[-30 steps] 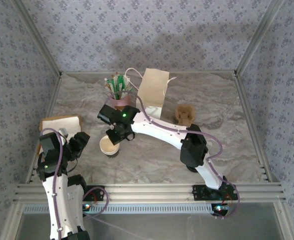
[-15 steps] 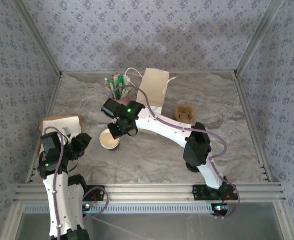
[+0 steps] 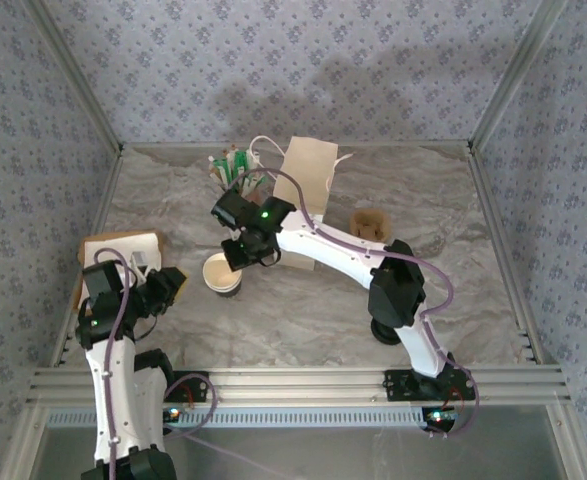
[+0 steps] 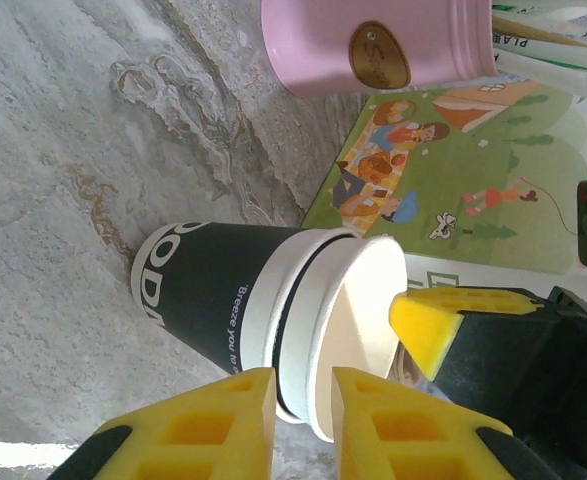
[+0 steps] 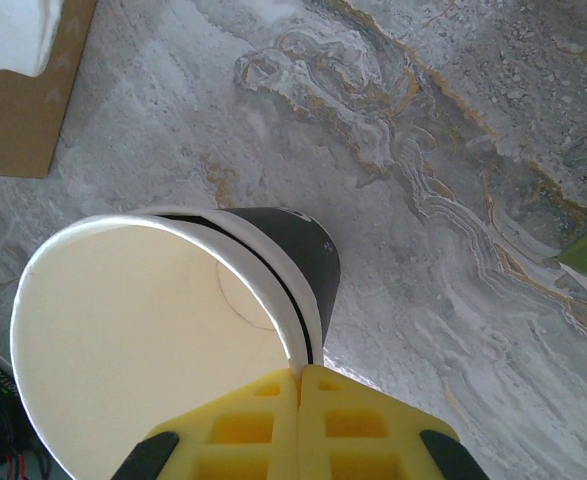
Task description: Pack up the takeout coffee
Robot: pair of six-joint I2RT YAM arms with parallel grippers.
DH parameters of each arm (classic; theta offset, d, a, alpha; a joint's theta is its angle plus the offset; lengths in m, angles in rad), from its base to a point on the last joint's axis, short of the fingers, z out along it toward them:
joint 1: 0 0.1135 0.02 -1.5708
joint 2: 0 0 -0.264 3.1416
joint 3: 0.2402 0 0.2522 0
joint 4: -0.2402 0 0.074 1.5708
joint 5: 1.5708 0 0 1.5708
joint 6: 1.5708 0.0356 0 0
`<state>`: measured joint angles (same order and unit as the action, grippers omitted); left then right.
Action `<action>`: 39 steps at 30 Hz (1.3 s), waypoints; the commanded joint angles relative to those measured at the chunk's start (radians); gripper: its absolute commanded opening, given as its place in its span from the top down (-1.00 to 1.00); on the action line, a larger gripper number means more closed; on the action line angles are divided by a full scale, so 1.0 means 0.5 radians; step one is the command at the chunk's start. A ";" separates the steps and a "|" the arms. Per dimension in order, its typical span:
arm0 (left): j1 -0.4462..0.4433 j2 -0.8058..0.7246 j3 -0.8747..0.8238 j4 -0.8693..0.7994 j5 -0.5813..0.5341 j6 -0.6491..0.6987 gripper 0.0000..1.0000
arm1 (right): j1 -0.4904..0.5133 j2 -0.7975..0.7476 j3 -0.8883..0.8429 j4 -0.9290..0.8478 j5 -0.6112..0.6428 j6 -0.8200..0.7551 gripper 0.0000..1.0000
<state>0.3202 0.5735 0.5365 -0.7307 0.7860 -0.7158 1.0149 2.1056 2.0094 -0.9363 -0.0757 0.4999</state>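
Observation:
The takeout coffee, an open, lidless paper cup (image 3: 221, 272), dark outside and cream inside, is held just above the marble table left of centre. My right gripper (image 3: 236, 260) is shut on its rim, one finger inside and one outside; the right wrist view shows that pinch (image 5: 300, 372) on the cup (image 5: 153, 330). My left gripper (image 3: 171, 281) hovers just left of the cup, apart from it. In the left wrist view its jaws (image 4: 303, 375) stand a narrow gap apart with nothing between them, the cup (image 4: 223, 290) lying beyond the tips.
A white-and-brown paper bag (image 3: 308, 175) stands at the back, a pink cup of utensils (image 4: 373, 45) beside it. A brown cardboard cup holder (image 3: 368, 222) lies to the right. A flat cardboard box (image 3: 113, 250) sits at the left edge.
The right gripper has carried the cup a little toward the back of the table. The left jaws have narrowed a good deal, and the left gripper stays in place.

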 commanded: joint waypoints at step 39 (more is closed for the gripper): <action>-0.448 0.166 -0.248 0.593 -0.063 -0.225 0.48 | -0.070 -0.050 -0.036 0.042 -0.220 0.060 1.00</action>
<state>0.1024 0.6720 0.4156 -0.4683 0.7174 -0.8146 0.9771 2.1052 1.9984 -0.9142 -0.1543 0.5129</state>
